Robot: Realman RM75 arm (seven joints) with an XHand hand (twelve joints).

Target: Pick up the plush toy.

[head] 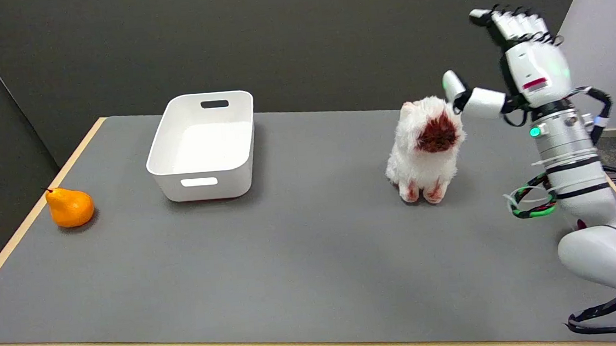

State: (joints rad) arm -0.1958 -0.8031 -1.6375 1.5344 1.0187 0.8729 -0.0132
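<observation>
In the head view, the plush toy [426, 150] sits upright on the grey table [293, 262], right of centre and toward the far half, resting on its own paws with its dark red-brown face turned toward the near edge. Standing free like this, with bare table on its near, left and far sides, it offers its flanks and back to a grasp from the right.

The right hand [519, 63] is raised just to the right of the toy, wrist below and fingers [516, 19] pointing up, so the palm appears turned toward the toy's side. The fingers are spread and released, grasping nothing. The thumb [464, 97] juts out leftward, its tip at or right beside the fur at the top of the toy's head; whether it truly touches cannot be told from here. This open, upright posture looks like a set-up for closing around the toy's body from the side, so the pick-up seems to be at the approach stage, with the toy not yet lifted.

Well apart on the left, a white bin [204, 145] stands toward the far side, and an orange pear [70, 207] lies near the left edge. Both are clear of the arm's likely path.
</observation>
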